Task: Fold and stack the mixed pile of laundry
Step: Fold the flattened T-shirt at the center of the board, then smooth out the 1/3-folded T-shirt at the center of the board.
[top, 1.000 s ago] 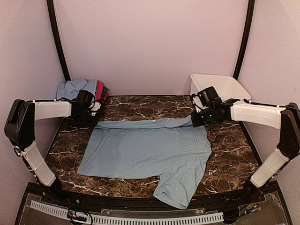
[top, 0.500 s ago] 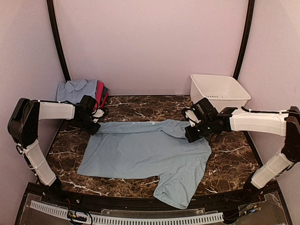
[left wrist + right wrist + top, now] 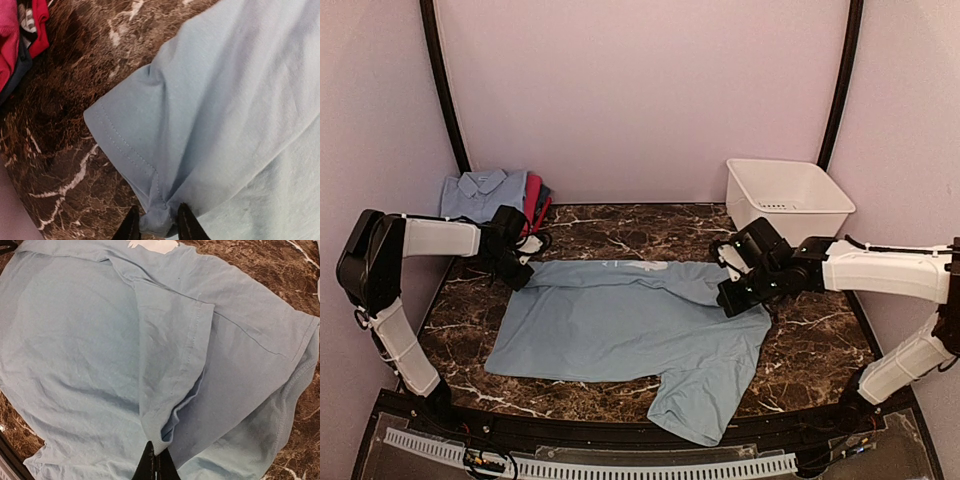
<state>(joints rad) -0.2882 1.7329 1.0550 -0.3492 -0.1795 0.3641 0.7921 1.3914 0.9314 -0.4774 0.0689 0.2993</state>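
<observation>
My left gripper (image 3: pixel 156 226) is opening around a bunched fold of the pale blue tee (image 3: pixel 620 320), just below its sleeve hem. My right gripper (image 3: pixel 155 464) is clamped tight on a doubled edge of the same tee. The tee lies spread on the marble table (image 3: pixel 810 335) between both grippers, its far edge folded over. Beyond the left jaws sit a collared shirt (image 3: pixel 478 190) and a magenta piece (image 3: pixel 532 192).

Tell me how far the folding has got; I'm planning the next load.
Done: a folded stack sits at the far left corner, a blue collared shirt beside pink pieces. In hand: the pale blue tee lies spread on the table, far edge folded over, left fingers opening around a sleeve, right fingers pinching the other side. Left: finish folding it and stack it.
</observation>
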